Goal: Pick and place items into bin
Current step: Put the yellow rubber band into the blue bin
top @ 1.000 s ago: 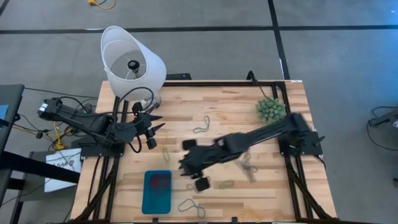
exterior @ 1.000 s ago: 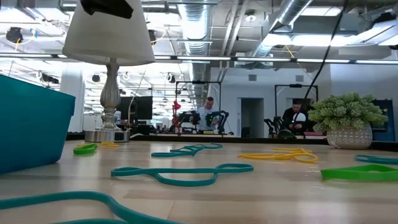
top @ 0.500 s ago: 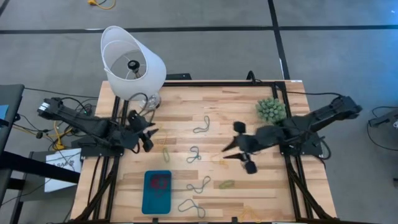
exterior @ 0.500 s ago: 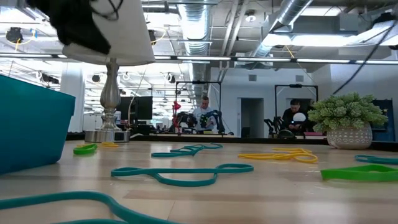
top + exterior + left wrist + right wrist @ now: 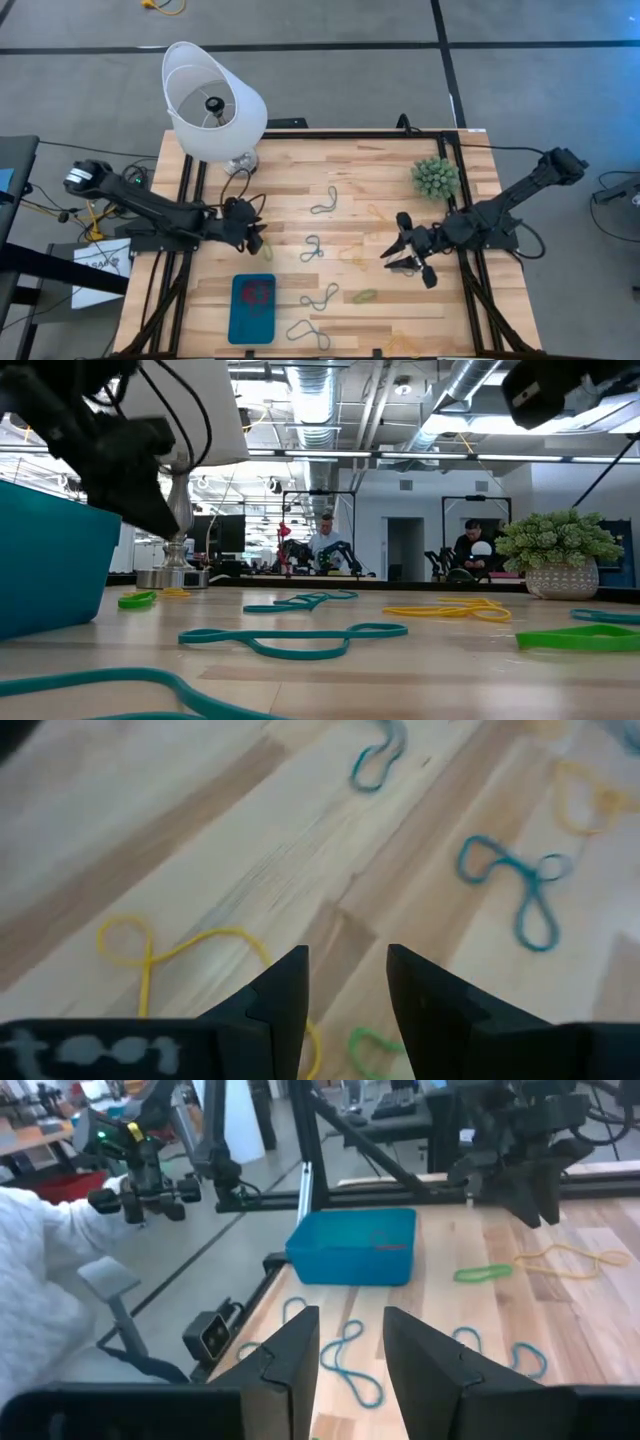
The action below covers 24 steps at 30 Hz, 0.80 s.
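- As the high view looks down, the left gripper (image 5: 256,238) sits over a yellow band (image 5: 267,247) on the table (image 5: 300,175), above the bin (image 5: 252,308); the right gripper (image 5: 408,256) hangs below the plant ball (image 5: 436,177), fingers spread
- Low view: the bin's teal wall (image 5: 50,565) stands left, teal bands (image 5: 293,641) lying nearby
- Left wrist view: fingers (image 5: 285,988) slightly apart, empty
- Right wrist view: fingers (image 5: 302,1345) apart, the bin beyond
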Each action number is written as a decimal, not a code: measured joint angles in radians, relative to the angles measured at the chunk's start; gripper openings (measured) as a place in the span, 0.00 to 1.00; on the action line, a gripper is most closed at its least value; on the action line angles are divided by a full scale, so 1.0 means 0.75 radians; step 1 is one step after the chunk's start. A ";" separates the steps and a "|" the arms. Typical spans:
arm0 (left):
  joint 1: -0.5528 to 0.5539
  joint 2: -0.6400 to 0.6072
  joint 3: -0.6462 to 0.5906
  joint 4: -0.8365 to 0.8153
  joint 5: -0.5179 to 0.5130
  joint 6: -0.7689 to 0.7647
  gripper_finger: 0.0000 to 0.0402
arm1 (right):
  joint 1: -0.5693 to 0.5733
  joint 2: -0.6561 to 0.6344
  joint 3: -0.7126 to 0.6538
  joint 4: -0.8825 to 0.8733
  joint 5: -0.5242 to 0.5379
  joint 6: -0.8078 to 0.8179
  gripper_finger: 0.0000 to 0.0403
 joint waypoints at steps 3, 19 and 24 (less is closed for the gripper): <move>0.033 0.092 0.000 -0.002 0.013 -0.079 0.31 | -0.009 0.013 -0.004 0.002 -0.001 -0.001 0.27; 0.050 0.494 0.006 0.183 -0.004 -0.130 0.31 | -0.039 0.018 -0.004 -0.002 0.000 -0.002 0.27; 0.050 0.505 0.005 0.195 -0.031 -0.134 0.31 | -0.039 0.018 -0.004 -0.002 0.000 -0.001 0.27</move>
